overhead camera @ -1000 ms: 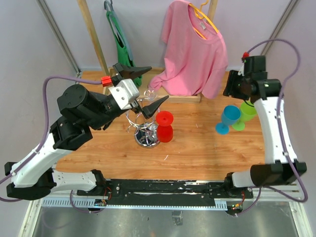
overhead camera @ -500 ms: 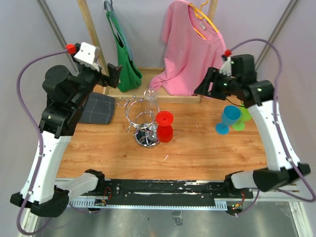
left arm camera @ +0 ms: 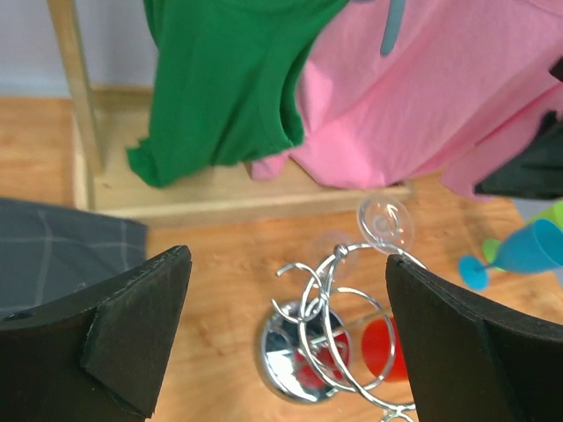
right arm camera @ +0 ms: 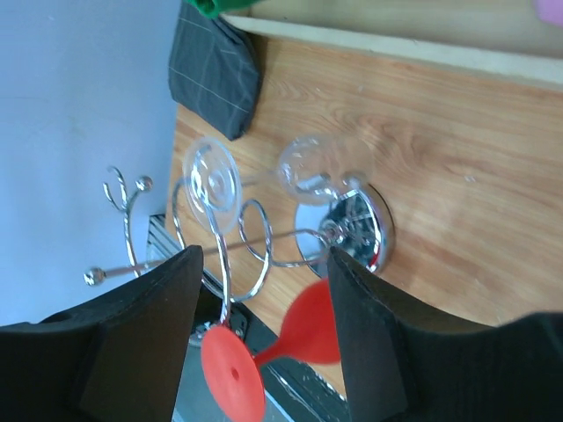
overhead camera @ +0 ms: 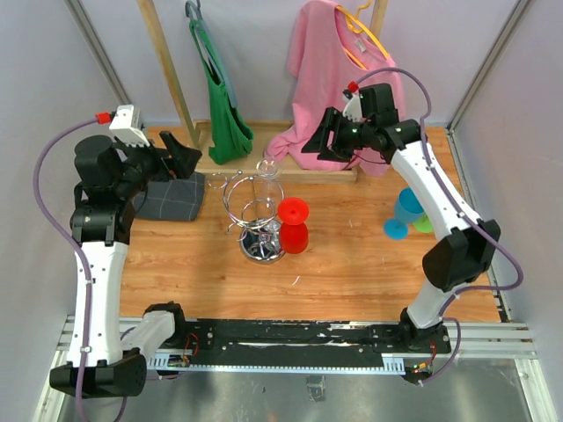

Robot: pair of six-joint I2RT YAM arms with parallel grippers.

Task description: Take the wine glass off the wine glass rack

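Observation:
The chrome wine glass rack (overhead camera: 261,247) stands mid-table, its wire rings on top. A clear wine glass (overhead camera: 268,168) hangs upside down on its far side, and a red wine glass (overhead camera: 293,225) hangs at its right. My left gripper (overhead camera: 181,155) is open and empty, well left of the rack. The left wrist view looks down on the rack (left arm camera: 303,352) and the clear glass (left arm camera: 385,223) between its open fingers. My right gripper (overhead camera: 320,146) is open and empty, behind and right of the rack. Its wrist view shows the clear glass (right arm camera: 212,181), the rack base (right arm camera: 362,230) and the red glass (right arm camera: 236,382).
A pink shirt (overhead camera: 345,92) and a green bag (overhead camera: 224,119) hang from a wooden stand at the back. A folded grey cloth (overhead camera: 171,195) lies at the left. A blue goblet (overhead camera: 405,212) and a green goblet (overhead camera: 428,221) stand at the right.
My left arm drew back from the rack to the far left. My right arm swung left from the table's right side to behind the rack. Both grippers stay open.

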